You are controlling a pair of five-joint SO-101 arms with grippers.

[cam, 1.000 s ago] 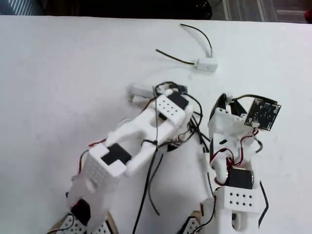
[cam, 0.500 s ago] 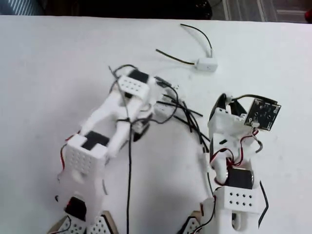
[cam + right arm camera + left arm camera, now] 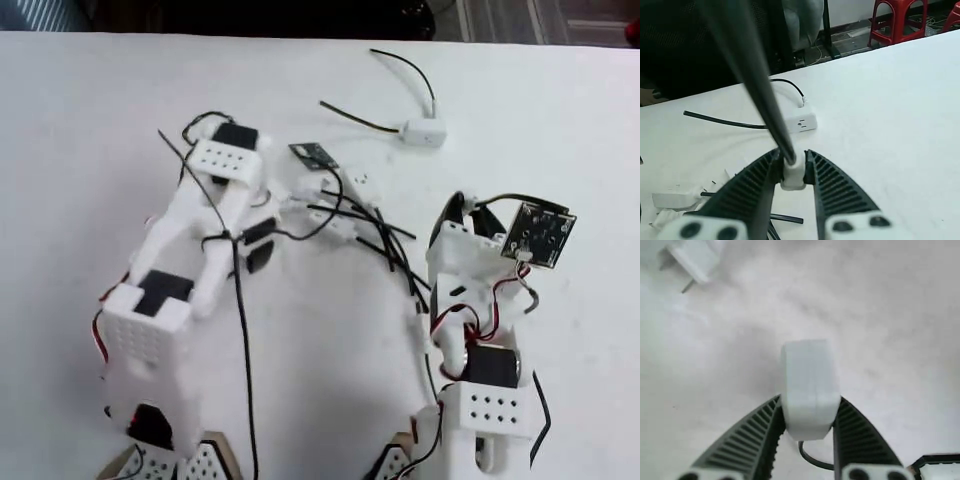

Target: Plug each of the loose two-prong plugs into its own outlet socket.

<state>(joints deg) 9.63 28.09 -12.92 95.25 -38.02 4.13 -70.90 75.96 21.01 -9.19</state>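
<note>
White table (image 3: pixel 80 100), white block (image 3: pixel 807 375) pinched in left end effector (image 3: pixel 808 402), pronged plug (image 3: pixel 690 260) nearby

high: overhead — outlet socket (image 3: pixel 424 132) far below
left wrist: close over tabletop (image 3: pixel 890 315)
right wrist: low, facing that outlet socket — shared with high

I find nothing readable on any of my three feeds: no words, labels, brand marks, numbers or signs are legible from where I sit.
</note>
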